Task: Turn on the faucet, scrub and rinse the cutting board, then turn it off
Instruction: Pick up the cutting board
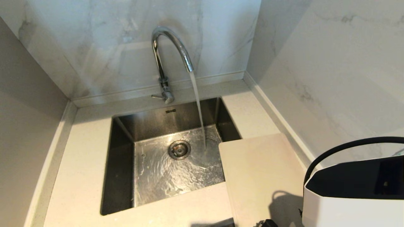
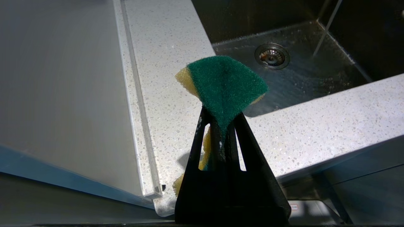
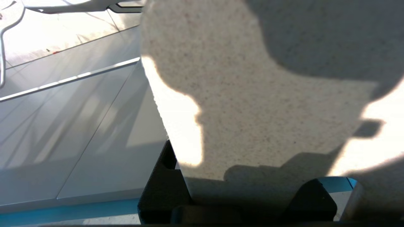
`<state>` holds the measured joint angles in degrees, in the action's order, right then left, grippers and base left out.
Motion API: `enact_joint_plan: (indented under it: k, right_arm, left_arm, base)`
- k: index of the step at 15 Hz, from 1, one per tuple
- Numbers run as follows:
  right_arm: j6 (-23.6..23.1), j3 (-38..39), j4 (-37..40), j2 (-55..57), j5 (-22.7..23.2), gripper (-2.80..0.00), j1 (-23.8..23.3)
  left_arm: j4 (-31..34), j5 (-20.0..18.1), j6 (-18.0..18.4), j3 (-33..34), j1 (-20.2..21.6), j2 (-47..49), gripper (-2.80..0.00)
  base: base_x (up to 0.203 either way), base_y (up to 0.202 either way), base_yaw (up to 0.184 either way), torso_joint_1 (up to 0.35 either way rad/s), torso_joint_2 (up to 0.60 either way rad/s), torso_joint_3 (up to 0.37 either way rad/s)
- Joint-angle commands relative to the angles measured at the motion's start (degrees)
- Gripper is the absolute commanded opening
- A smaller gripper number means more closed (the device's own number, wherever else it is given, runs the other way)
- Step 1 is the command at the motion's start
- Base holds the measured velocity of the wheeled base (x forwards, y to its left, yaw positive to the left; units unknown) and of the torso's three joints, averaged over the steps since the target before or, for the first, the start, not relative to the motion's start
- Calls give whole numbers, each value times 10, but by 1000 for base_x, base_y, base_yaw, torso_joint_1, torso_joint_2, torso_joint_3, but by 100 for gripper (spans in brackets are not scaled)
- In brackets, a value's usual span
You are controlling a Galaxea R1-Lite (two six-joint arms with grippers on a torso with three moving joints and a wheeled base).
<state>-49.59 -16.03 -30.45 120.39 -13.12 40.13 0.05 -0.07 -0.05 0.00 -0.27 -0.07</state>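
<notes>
The right gripper (image 3: 240, 201) clamps the cutting board's (image 1: 258, 176) near edge; it should lift level, then swing left under the faucet's (image 1: 167, 47) stream.

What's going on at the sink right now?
Left gripper shut on sponge, off to the side. Right gripper shut on cutting board edge. Faucet running into sink. Nothing in the way.

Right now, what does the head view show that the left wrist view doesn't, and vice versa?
Head view only: the faucet itself, and the cutting board lying on the counter, one corner over the sink's edge. Left wrist view only: the left end effector shut on a green-and-yellow sponge. Both: the water stream falling into the sink, the drain and the speckled counter.
</notes>
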Motion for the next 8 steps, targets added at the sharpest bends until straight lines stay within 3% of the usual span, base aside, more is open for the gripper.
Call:
enact_joint_plan:
  k: [1, 8]
  right_arm:
    - [-12, 1, -2, -23, -2, -280, 0]
    - [-33, 20, 0, -71, -7, -280, 0]
  left_arm:
    - [0, 0, 0, 0, 0, 0, -280]
    - [0, 0, 0, 0, 0, 0, -280]
  base:
    - [0, 0, 0, 0, 0, 0]
    - [0, 0, 0, 0, 0, 0]
